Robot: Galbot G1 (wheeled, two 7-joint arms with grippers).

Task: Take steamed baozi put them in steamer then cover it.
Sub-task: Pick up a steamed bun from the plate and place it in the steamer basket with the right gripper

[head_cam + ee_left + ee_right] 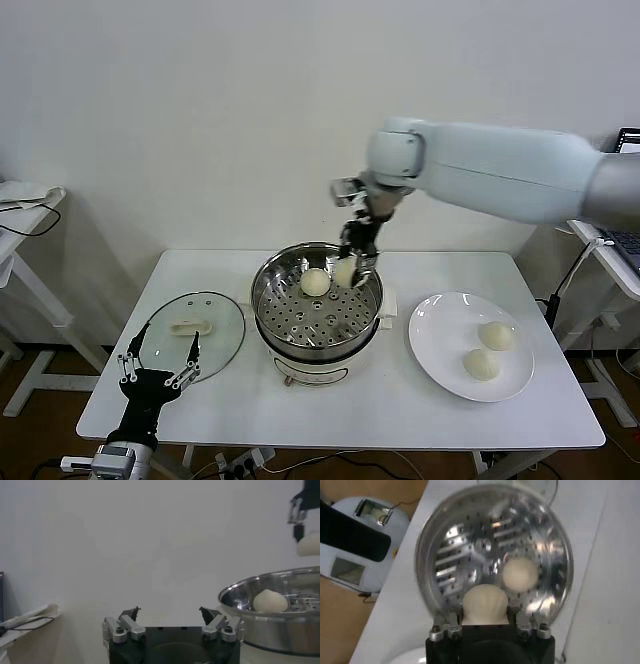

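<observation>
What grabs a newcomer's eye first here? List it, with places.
The right claw holds a baozi above the steamer at table centre, where one bun already sits on the tray. Two more buns wait on the white plate to the right; the glass cover lies left.

I read this as a lab or test room dressed up as a kitchen corner. My work surface is a plain white table (pixel 420 400) against a bare cream wall (pixel 200 120). At nine o'clock a second white stand (pixel 30 260) carries loose cables, at three o'clock a laptop (pixel 625 240) sits on another stand, and a power strip (pixel 240 462) lies on the floor at six o'clock.
</observation>
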